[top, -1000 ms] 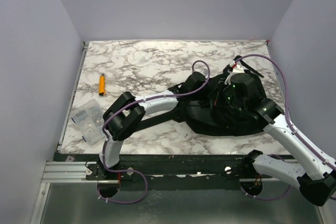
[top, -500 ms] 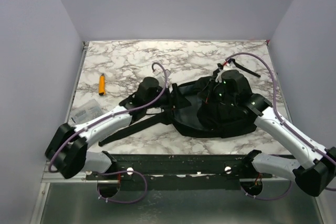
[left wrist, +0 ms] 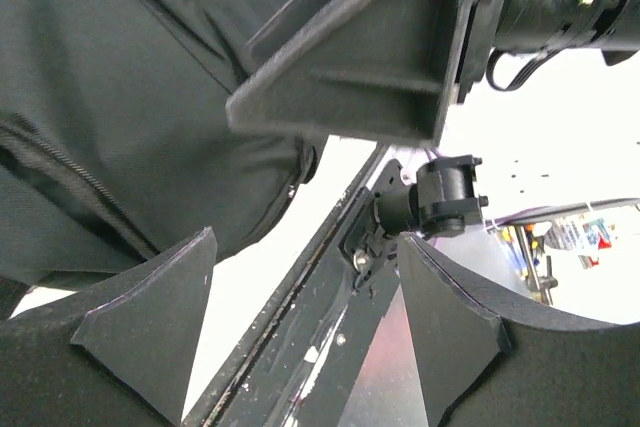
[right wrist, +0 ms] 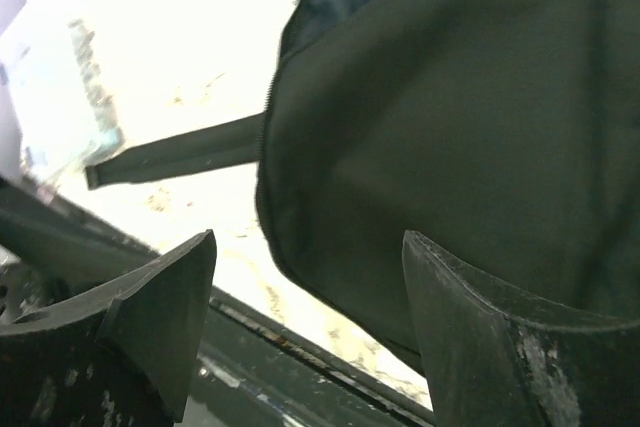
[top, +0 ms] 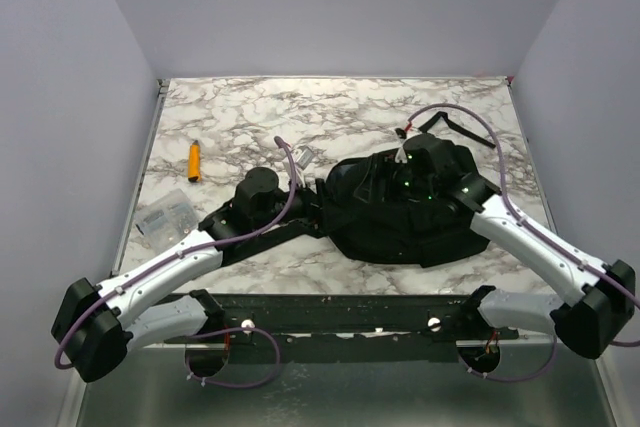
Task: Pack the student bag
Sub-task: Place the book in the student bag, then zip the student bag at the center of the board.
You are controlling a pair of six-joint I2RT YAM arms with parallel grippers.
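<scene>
The student bag (top: 400,217), a big soft black backpack, lies flat on the marble table (top: 250,117) right of centre, one long strap (top: 270,237) trailing left. My left gripper (top: 288,205) hangs just off the bag's left edge, open and empty. In the left wrist view the left gripper (left wrist: 305,247) has only the table's front rail between its fingers, with the bag (left wrist: 120,97) up left. My right gripper (top: 405,172) hovers over the bag's top, open. The right wrist view shows this gripper (right wrist: 308,242) gaping above the bag (right wrist: 450,127), holding nothing.
An orange marker (top: 194,160) lies at the left of the table, with a clear plastic packet (top: 168,217) nearer the front left. Another black strap (top: 462,127) sticks out behind the bag. Purple walls close in the left, back and right.
Both grippers have opened; the right one has let go of the bag fabric. The left arm has pulled back left and toward the front edge. The bag has slid a little left.
</scene>
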